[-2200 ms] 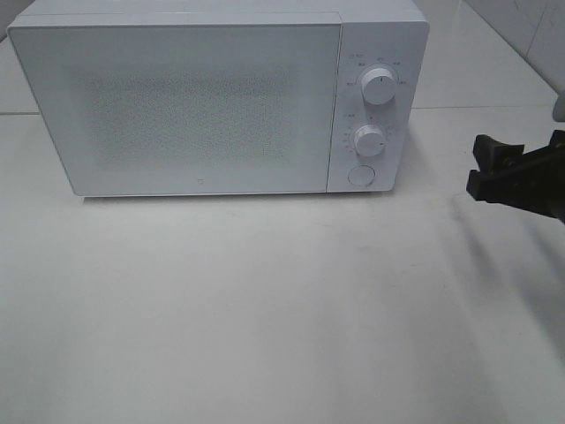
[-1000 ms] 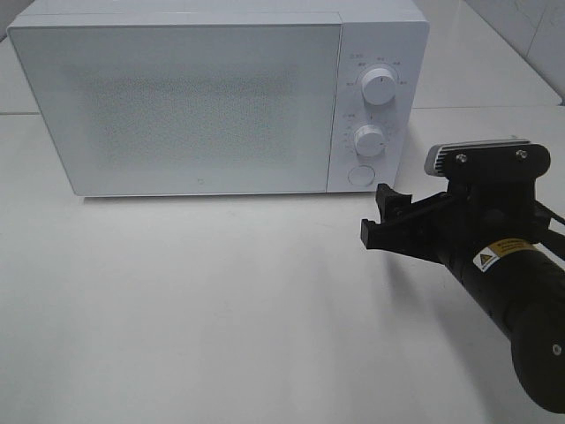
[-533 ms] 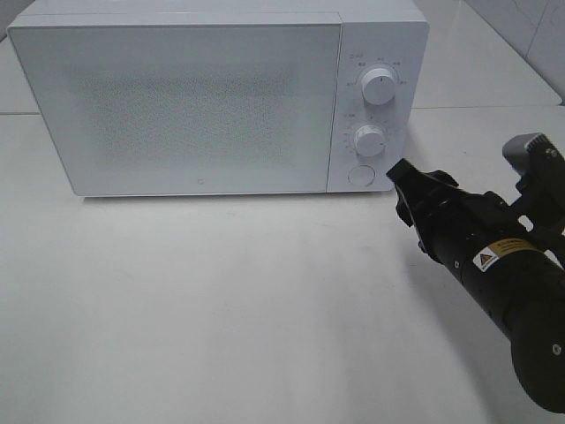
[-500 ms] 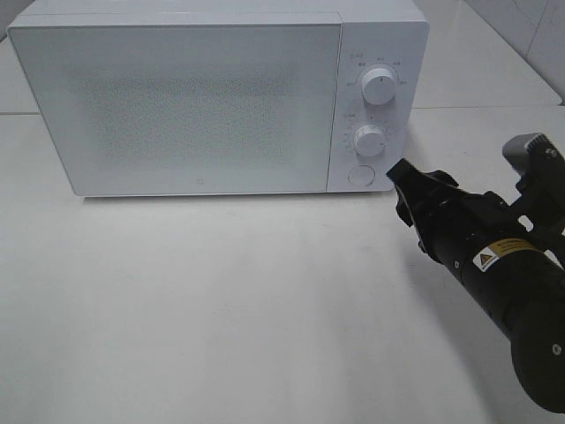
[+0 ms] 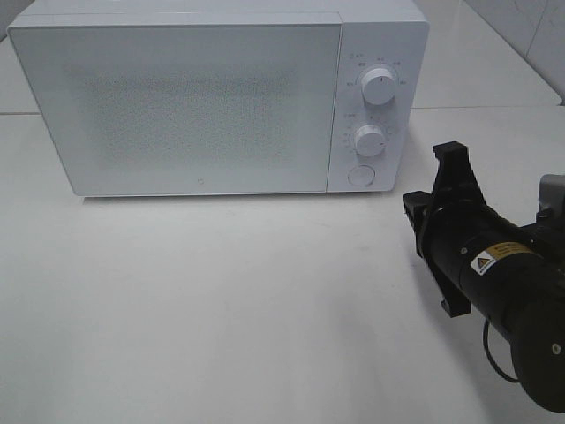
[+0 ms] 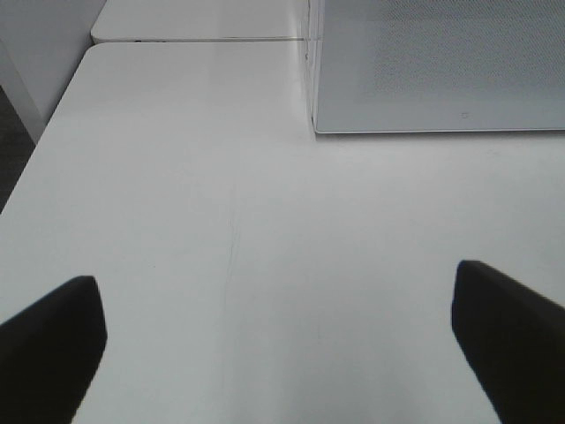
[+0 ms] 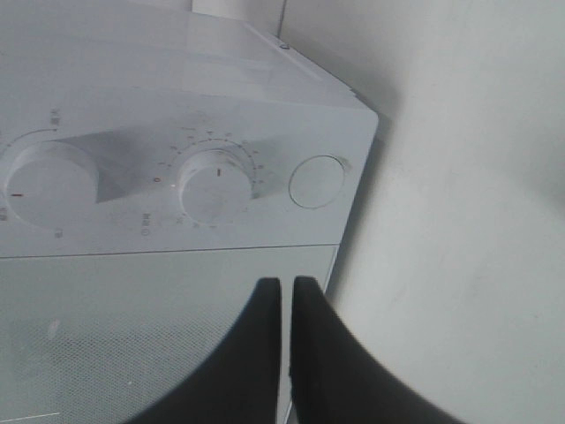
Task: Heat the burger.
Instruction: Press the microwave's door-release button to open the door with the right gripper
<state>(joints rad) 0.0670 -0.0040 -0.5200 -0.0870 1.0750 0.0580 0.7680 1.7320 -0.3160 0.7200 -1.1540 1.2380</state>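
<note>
Right gripper [image 7: 285,290] and cylindrical arm [image 5: 516,296] are black, with warning label [image 5: 499,256].

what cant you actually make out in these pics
- Burger: in no view; the microwave, shut and speckled in front, hides whether it is inside.
- Upper dial and lower dial: markings too small in the exterior high view, blurred in the right wrist view.
- Left gripper: only its tips show in the left wrist view, cut off by the frame edge; absent from the exterior high view.

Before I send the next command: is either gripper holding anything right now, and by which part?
Nothing is held. The right gripper is shut on nothing; the left gripper is open and empty.
</note>
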